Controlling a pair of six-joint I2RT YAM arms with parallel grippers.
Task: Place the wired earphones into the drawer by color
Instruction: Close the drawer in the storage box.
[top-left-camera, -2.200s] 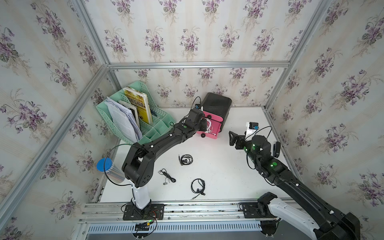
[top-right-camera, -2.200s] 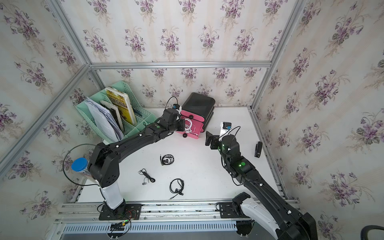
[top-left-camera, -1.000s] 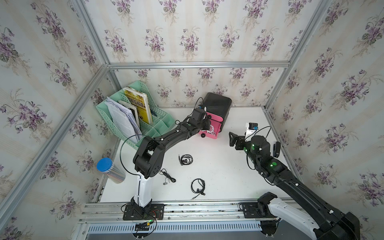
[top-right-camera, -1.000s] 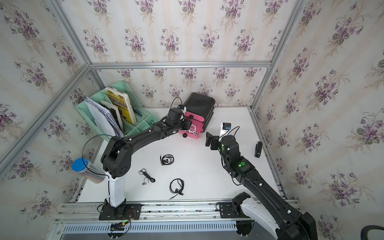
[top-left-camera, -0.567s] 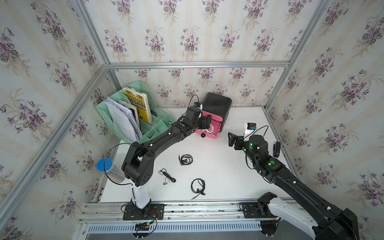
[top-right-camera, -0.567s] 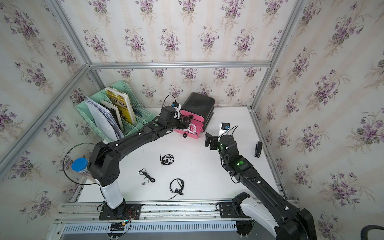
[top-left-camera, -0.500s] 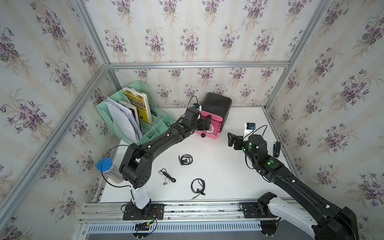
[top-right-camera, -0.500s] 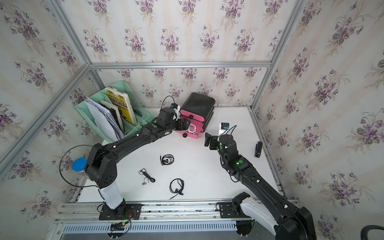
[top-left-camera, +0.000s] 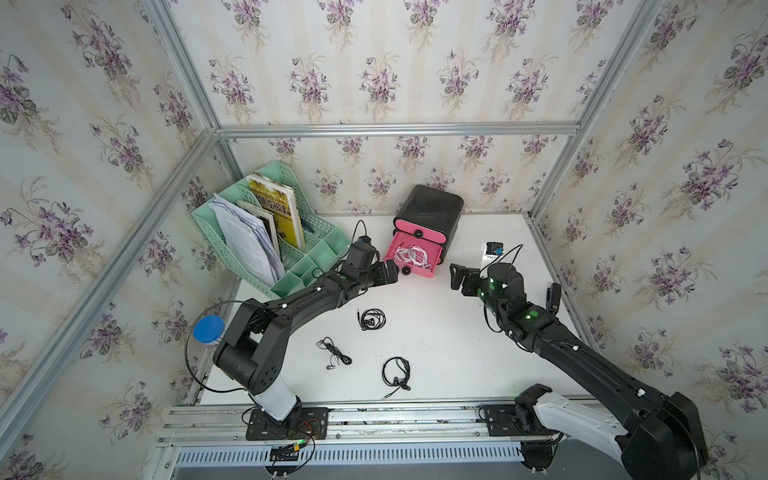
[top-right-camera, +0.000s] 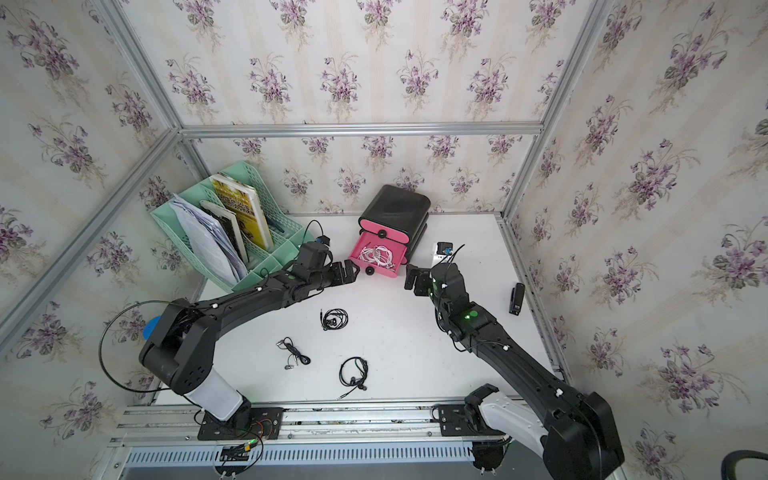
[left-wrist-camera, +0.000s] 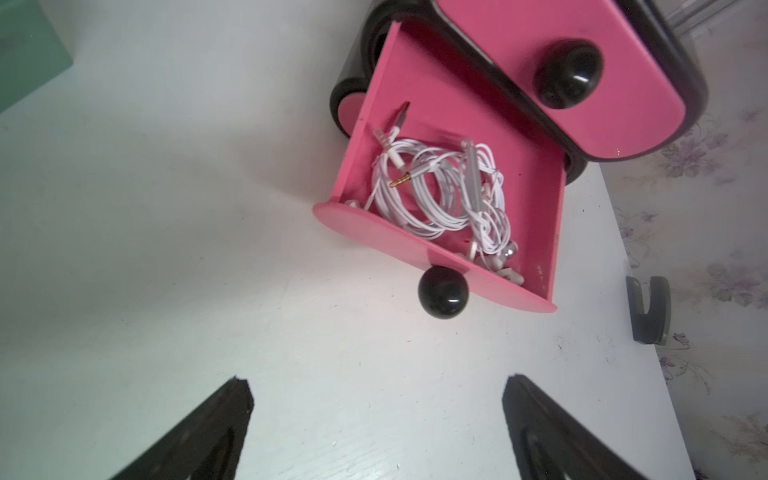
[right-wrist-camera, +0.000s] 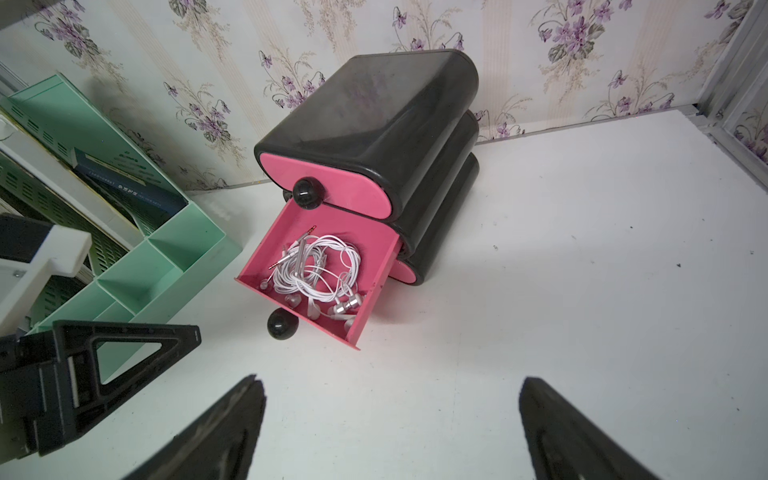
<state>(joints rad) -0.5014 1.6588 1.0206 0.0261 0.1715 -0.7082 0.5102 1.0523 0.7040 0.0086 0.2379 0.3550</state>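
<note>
Showing black earphones (top-left-camera: 367, 320), both top views only

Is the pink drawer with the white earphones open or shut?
Open. The middle pink drawer sticks out from the small black cabinet, and the coiled white earphones lie uncovered inside it.

The white table (top-left-camera: 440, 338) carries a black cabinet (top-left-camera: 430, 205) at rear centre and a green file rack (top-left-camera: 328, 245) at rear left, near it. Three coiled black earphone sets lie apart on the front half: rear set (top-left-camera: 371, 319), left set (top-left-camera: 336, 354), front set (top-left-camera: 397, 371). A black stapler (top-left-camera: 553, 296) lies near the right edge
</note>
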